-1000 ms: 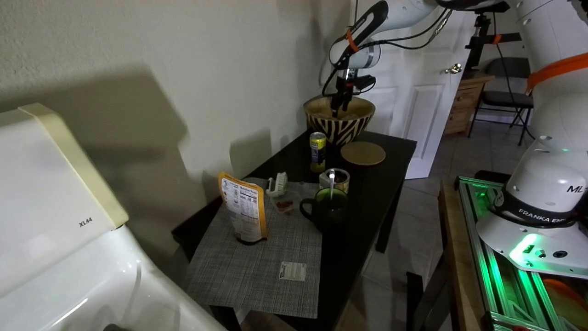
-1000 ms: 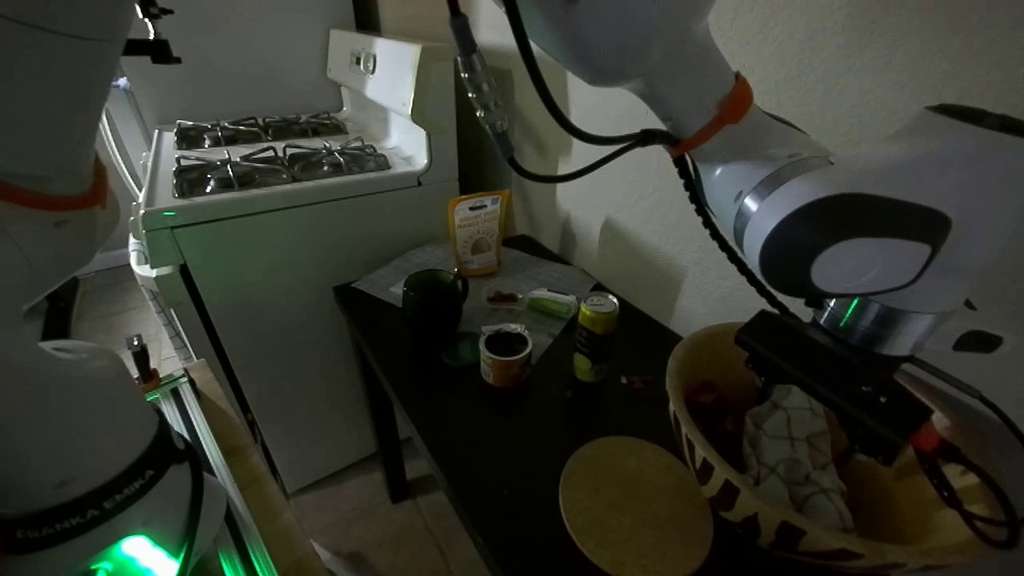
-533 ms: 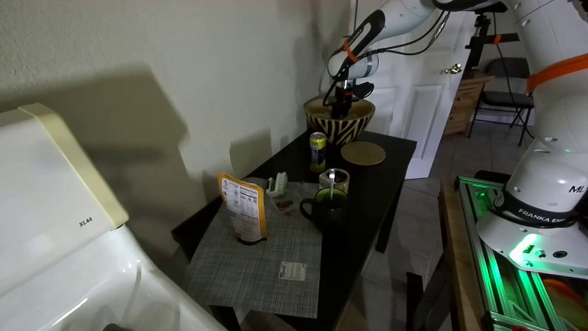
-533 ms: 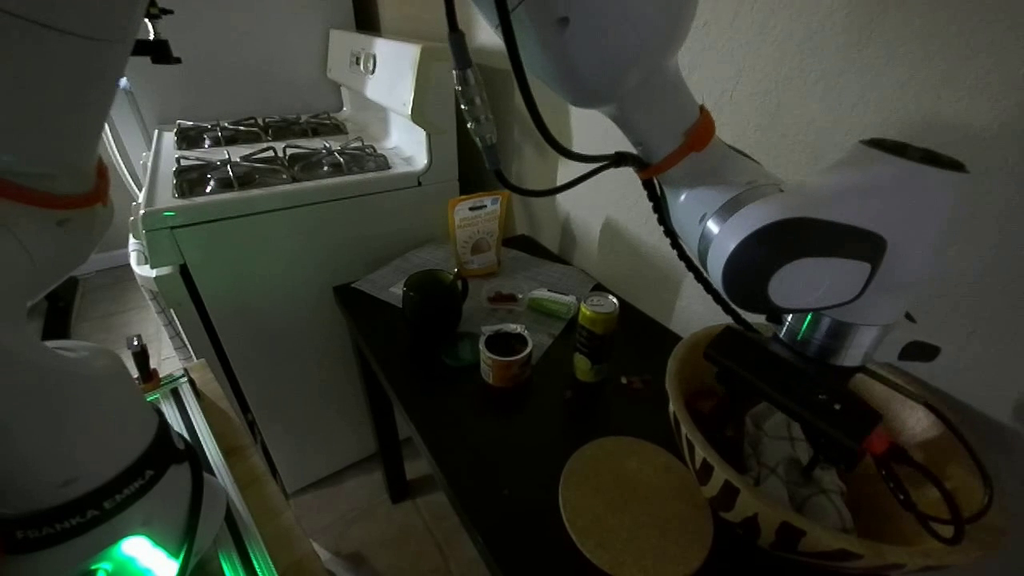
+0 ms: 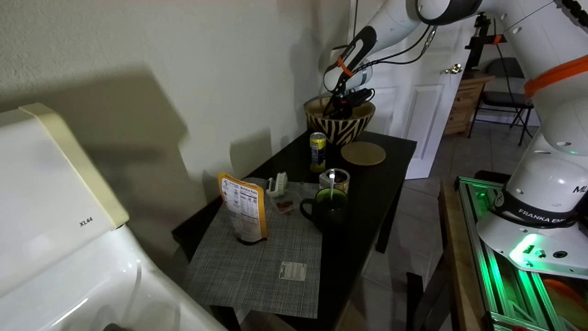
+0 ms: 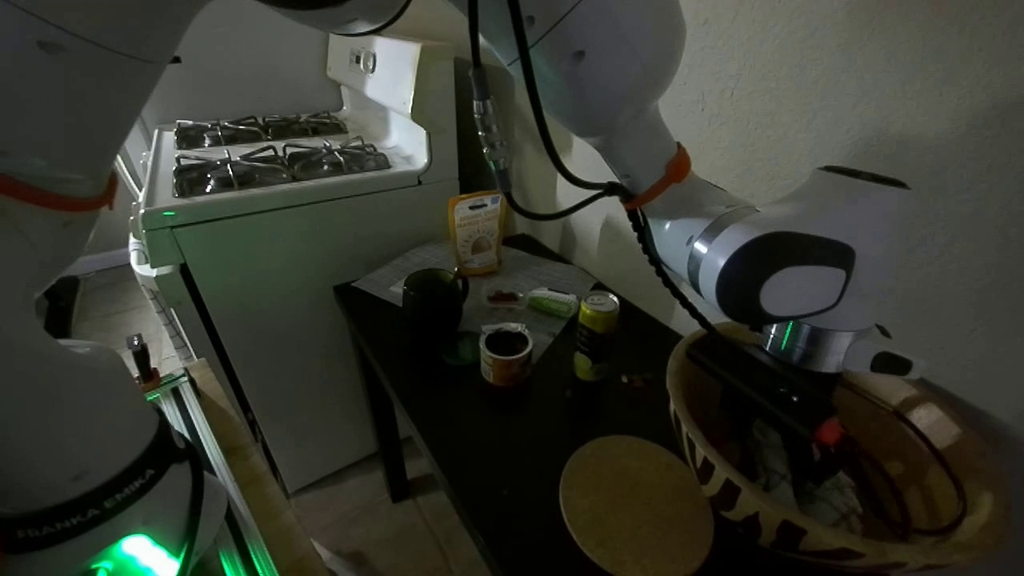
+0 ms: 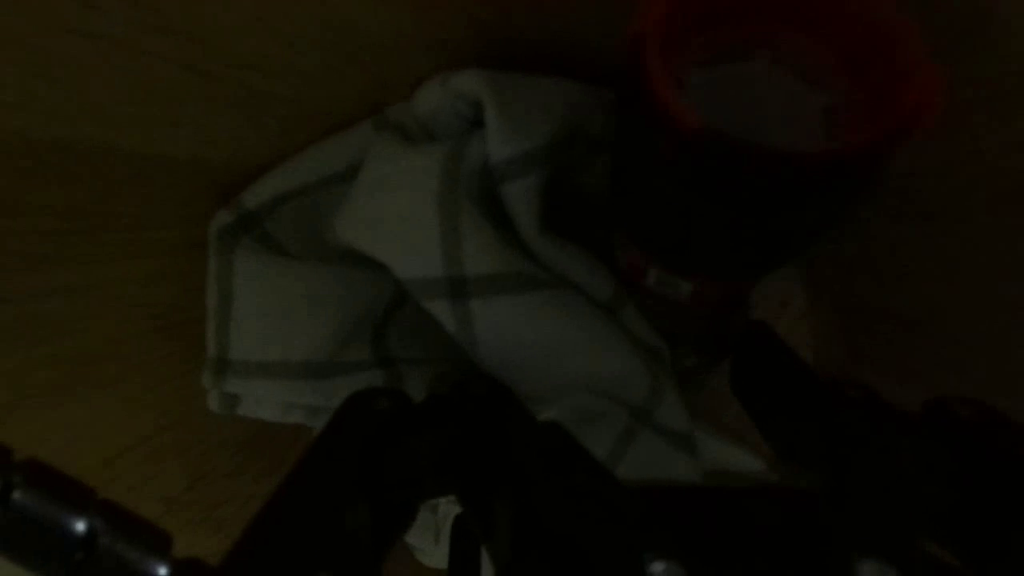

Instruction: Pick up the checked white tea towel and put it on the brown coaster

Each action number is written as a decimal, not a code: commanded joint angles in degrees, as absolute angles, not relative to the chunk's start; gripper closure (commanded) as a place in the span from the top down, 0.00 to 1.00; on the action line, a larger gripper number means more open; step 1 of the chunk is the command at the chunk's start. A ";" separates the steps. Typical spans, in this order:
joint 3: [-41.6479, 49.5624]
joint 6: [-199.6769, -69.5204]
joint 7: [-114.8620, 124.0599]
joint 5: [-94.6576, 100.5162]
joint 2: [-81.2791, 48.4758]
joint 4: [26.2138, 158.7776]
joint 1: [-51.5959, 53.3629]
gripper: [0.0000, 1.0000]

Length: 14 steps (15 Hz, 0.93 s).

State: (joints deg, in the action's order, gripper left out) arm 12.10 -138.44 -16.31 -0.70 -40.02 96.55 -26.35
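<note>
We read "XL44" on the stove (image 5: pixel 87 236); the towel (image 7: pixel 500 308) (claw (image 7: pixel 616 360) apart) runs lengthwise down-right in the wrist view.

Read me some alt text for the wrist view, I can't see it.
White checked tea towel, rumpled inside a brown bowl, with the open gripper in front of its lower part, all in very dim light. At upper right is a red-rimmed round object, too dark to identify.

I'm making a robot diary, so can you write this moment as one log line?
towel: inside striped bowl | jaws: open, inside bowl, towel contact unclear | coaster: on table | placing: not yet done
</note>
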 commanded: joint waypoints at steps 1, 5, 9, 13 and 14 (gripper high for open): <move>15.37 -138.08 -11.39 1.83 -39.44 95.88 -25.11 0.37; 18.40 -134.89 -8.19 5.28 -39.32 95.13 -24.16 0.08; 18.60 -132.98 -9.93 5.97 -34.73 97.79 -24.99 0.01; 18.71 -135.98 -11.30 6.23 -23.72 104.47 -24.46 0.02; 18.58 -136.07 -11.52 6.48 -20.97 106.14 -24.06 0.02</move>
